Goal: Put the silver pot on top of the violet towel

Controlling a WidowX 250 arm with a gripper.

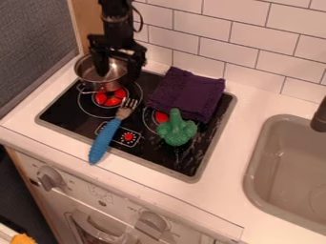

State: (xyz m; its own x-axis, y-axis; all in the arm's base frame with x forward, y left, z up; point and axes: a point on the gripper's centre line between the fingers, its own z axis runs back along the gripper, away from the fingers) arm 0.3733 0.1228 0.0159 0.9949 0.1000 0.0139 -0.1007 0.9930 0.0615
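At the back left of the stove, the black gripper (pixel 117 75) points down over the silver pot (pixel 86 73). Its fingers are spread apart, one inside the pot and the other by the pot's right side, so it is open. The pot is upright beside the back left burner's red centre; whether its base touches the stove I cannot tell. The folded violet towel (pixel 185 93) lies right of the pot, over the stove's back right part.
A fork with a blue handle (pixel 105 140) lies across the stove's left front. Green toy broccoli (pixel 177 131) stands just in front of the towel. The sink (pixel 255 157) and its dark faucet (pixel 320 116) are at the right; a tiled wall (pixel 191 45) rises behind.
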